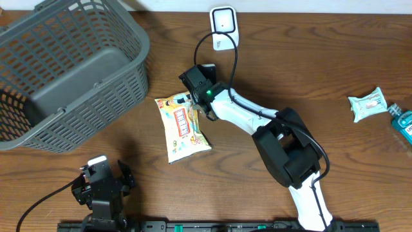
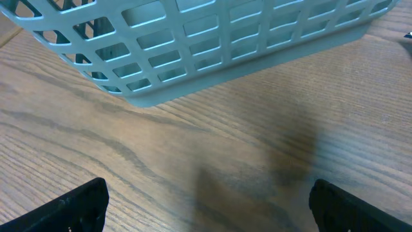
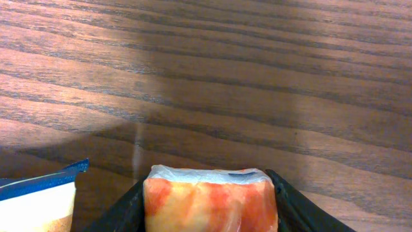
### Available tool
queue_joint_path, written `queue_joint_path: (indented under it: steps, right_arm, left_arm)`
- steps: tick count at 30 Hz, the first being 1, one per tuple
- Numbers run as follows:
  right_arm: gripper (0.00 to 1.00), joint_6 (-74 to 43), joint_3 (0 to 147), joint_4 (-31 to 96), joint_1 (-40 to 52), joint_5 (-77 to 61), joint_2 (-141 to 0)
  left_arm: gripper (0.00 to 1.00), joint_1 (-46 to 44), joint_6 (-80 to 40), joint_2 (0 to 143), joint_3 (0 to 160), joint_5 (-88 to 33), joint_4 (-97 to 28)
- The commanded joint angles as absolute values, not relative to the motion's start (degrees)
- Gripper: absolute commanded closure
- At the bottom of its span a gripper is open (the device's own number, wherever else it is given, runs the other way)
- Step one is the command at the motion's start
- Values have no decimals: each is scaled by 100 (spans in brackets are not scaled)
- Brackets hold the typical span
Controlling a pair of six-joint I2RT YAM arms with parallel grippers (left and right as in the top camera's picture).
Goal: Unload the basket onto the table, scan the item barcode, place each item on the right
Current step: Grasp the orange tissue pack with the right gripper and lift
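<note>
The snack packet [image 1: 182,129] lies flat on the table [image 1: 322,71] near the scanner [image 1: 224,26], on the robot's side of it. The right gripper [image 3: 210,196] has its jaws partly drawn in and set around a small orange-red item. Whether the packet itself is gripped, and how firmly, I cannot tell. The chief risk, as I judge it, is any hold on the packet. A soft, puffed pouch can slide out or fold when lifted and drop short of the scanner. A limp packet may also droop or twist. The barcode, which I cannot find in any view, could then face away from the scanner's window, or crease and glare under the light. A thin black cable [image 1: 235,61] loops between the gripper and the scanner; whose it is I cannot tell, but a snag there could drag the scanner askew. The left gripper [image 2: 209,216] is well apart from the scanner, its jaws spread wide with only bare table between them. The packet is glossy, printed yellow and orange, and pillow-shaped with a clear flat seal. The scanner is a small white rounded block of hard plastic, and the table is dark, grained wood. The basket [image 1: 122,90], well off to the scanner's left, is a grey moulded plastic lattice with rounded corners.
</note>
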State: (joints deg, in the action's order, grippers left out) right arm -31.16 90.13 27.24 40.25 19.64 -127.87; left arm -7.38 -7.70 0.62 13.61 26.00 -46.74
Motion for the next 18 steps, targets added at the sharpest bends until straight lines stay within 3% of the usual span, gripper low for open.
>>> queue_joint_path:
  steps: [1, 6, 11, 18]
  right_arm:
    - [52, -3177, 9004, 2746, 4045, 2158, -12971]
    - [41, -3489, 9008, 2836, 4021, 2198, -12969]
    - [53, -5210, 9327, 4246, 3896, 2558, -12954]
    - [59, -6016, 9714, 5422, 3699, 2473, -12954]
  left_arm:
    - [0, -751, -823, 25, 1251, 2611, -4923]
    - [0, -751, -823, 25, 1249, 2611, -4923]
    - [0, -751, -825, 25, 1249, 2611, -4923]
    - [0, -751, -823, 25, 1251, 2611, -4923]
